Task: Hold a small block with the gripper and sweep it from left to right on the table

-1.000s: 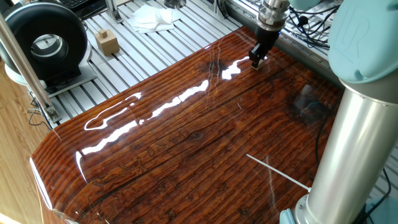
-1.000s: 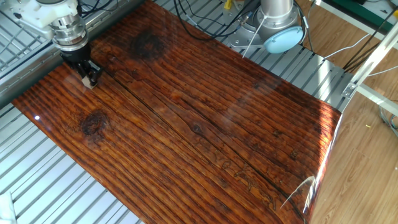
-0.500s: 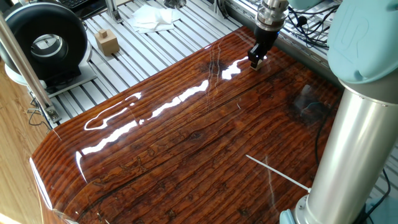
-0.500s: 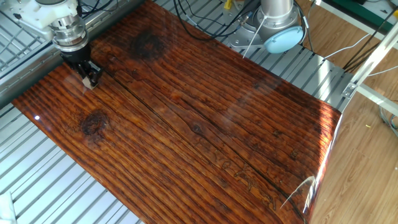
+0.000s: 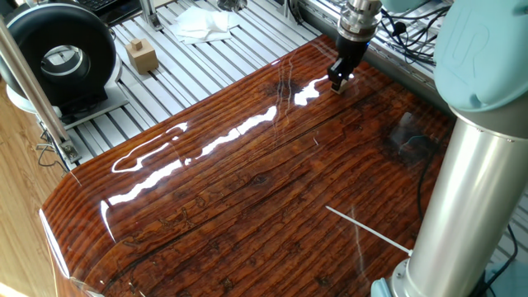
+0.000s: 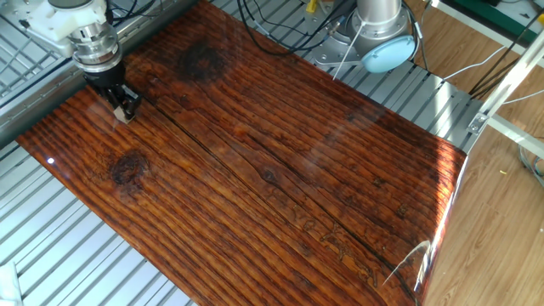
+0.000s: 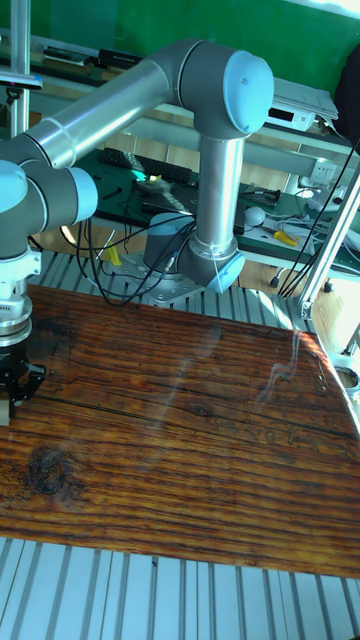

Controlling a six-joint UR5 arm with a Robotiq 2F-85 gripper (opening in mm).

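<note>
The bench (image 5: 247, 190) is taken as the landmark: a glossy reddish-brown board with dark striped grain, laid on a ribbed aluminium frame (image 5: 206, 62). In one fixed view the near end of the bench is bare apart from window glare, and the grey arm column (image 5: 462, 198) is seen rising at its near right side. Toward the far corner of the bench the tool (image 5: 339, 83) is seen pointing straight down, its black fingers closed narrowly on the block (image 5: 337, 87), which shows as a pale speck at the fingertips, right at the board's surface. In the other fixed view the tool (image 6: 123, 111) is found near the left edge of the bench, and the block (image 6: 121, 116) is seen pinched between the fingertips, its lower face at or just above the wood; contact cannot be told. In the tall fixed view the tool (image 7: 12, 390) stands at the bench's left edge, partly cut off, with the block (image 7: 4, 410) below it. Beyond the bench, on the frame, a notched tan block (image 5: 142, 55), a white cloth (image 5: 202, 23) and a black round device (image 5: 62, 54) are seen.
</note>
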